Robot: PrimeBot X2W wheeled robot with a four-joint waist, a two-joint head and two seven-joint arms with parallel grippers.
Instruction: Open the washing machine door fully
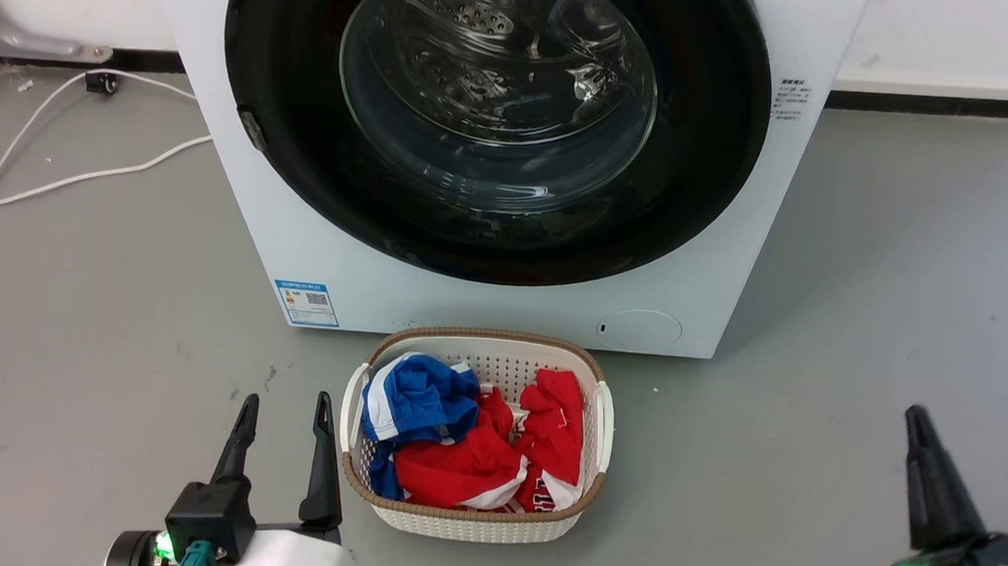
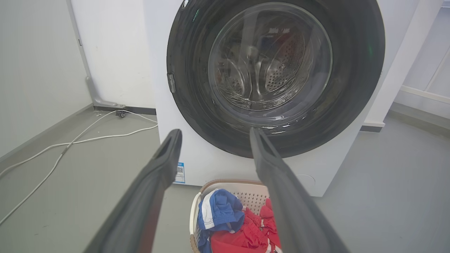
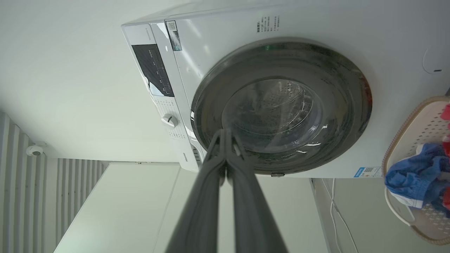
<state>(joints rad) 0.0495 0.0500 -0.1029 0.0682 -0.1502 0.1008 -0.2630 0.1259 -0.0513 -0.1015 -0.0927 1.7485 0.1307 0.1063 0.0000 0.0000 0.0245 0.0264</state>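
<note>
Shut washing machine door (image 1: 495, 119), both grippers low and well short of it.
The left gripper (image 1: 286, 403) holds its fingers spread and empty beside the laundry basket (image 1: 604, 409); the right gripper (image 1: 918, 421) has its fingers pressed together, holding nothing.

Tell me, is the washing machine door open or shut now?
Shut. The washing machine door lies flush against the machine's white front, no gap at its rim.

A: Door (image 1: 495, 119)?
B: Glossy black ring, clear glass centre.
A: Washer (image 1: 341, 257)?
B: White, with a blue sticker (image 1: 306, 303).
A: Basket (image 1: 491, 524)?
B: White, dotted with holes, brown rim. Clothes (image 1: 460, 462) red, blue and white. Floor (image 1: 855, 336) grey, cable (image 1: 87, 177) white.
</note>
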